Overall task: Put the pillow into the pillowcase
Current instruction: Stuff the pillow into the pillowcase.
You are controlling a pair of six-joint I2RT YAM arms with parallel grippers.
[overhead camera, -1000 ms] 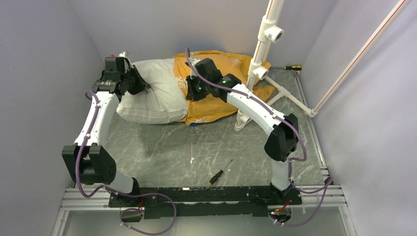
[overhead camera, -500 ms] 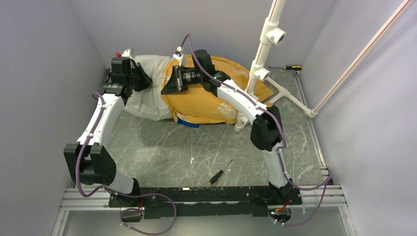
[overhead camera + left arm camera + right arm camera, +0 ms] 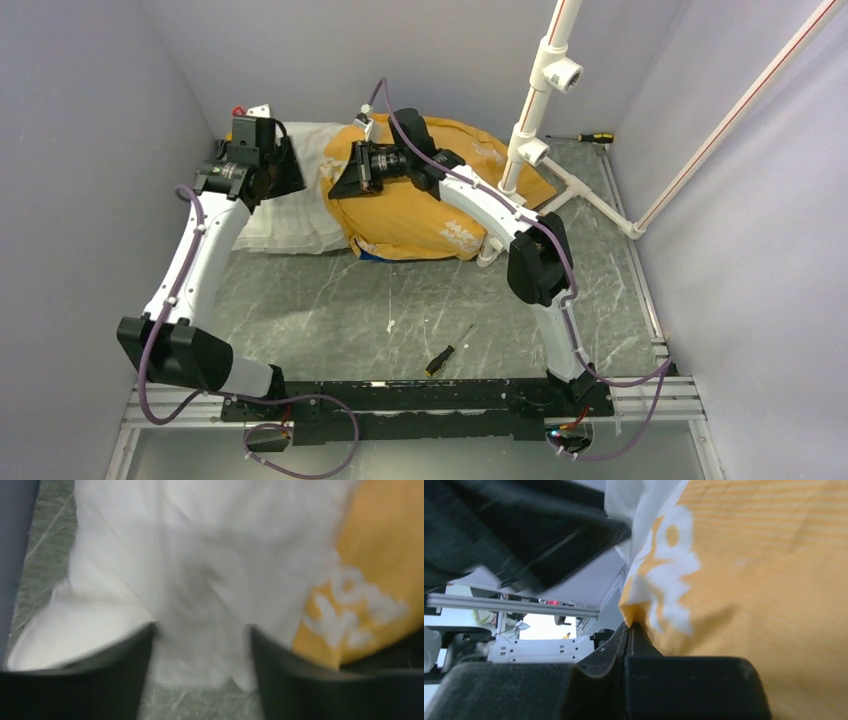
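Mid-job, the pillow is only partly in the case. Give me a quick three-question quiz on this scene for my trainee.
1. True or false: the right end effector is shut on the edge of the pillowcase.
2. Which colour of the pillowcase faces up in the top view? A) blue B) orange-yellow C) white
3. Fill in: the uncovered part of the pillow lies nearest the ___ end effector.

Key: 1 true; 2 B; 3 left. The left end effector has its jaws apart at the bare white pillow.
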